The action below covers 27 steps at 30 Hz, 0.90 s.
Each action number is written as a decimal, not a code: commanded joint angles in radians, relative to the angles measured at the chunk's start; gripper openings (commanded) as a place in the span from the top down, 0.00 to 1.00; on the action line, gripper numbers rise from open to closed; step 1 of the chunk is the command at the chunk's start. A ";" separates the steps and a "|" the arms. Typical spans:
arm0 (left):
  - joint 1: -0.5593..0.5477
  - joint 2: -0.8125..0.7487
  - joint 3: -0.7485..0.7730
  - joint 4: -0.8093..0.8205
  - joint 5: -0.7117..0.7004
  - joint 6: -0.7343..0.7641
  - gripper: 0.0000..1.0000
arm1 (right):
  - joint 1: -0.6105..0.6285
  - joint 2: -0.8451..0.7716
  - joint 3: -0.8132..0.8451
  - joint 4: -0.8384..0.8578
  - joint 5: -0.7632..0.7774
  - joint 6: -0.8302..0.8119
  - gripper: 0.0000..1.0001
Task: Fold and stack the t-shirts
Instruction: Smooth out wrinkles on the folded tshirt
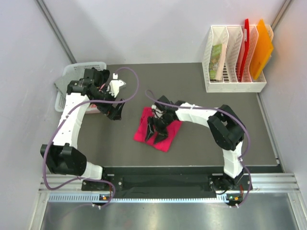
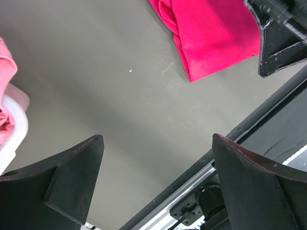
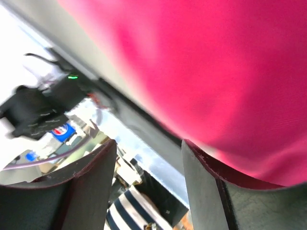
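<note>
- Right gripper [image 3: 148, 143]: its two fingers [image 3: 211, 191] are seen part-spread, with background visible through the gap and nothing clamped. The folded crimson t-shirt [image 3: 216, 72] is met at one fingertip and spreads beyond both tips.
- Left gripper [image 2: 157, 139]: its two fingers [image 2: 72, 182] are spread fully, and nothing is held or touched. Bare table [image 2: 96, 72] is seen between them.
- One crimson t-shirt is counted, lying beyond the left fingertips on the right gripper's side.
- One pink t-shirt [image 2: 5, 62] is noted outside the opposite left finger, in the one white basket [image 2: 17, 120].
- Well beyond the right fingers, one rack [image 1: 235, 86], one red folder [image 1: 246, 43] and one orange folder [image 1: 262, 48] are counted.
</note>
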 commanded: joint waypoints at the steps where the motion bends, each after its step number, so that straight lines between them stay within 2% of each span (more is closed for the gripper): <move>1: 0.015 -0.031 0.032 -0.032 0.024 0.029 0.01 | -0.011 -0.073 0.224 -0.110 -0.002 -0.059 0.43; 5: 0.021 -0.032 0.023 -0.029 0.026 0.028 0.01 | -0.012 0.001 0.243 -0.100 -0.010 -0.058 0.43; 12: 0.033 -0.044 0.029 -0.041 0.017 0.031 0.01 | -0.012 0.059 0.099 0.026 -0.026 -0.033 0.44; 19: 0.034 -0.054 0.034 -0.063 0.006 0.028 0.01 | -0.020 0.174 0.078 0.043 -0.007 -0.101 0.44; 22: 0.034 -0.057 0.049 -0.070 0.015 0.019 0.01 | -0.018 0.155 0.082 0.034 -0.010 -0.111 0.44; 27: 0.034 -0.069 0.064 -0.063 0.050 -0.009 0.01 | -0.027 0.029 0.139 -0.052 -0.025 -0.145 0.42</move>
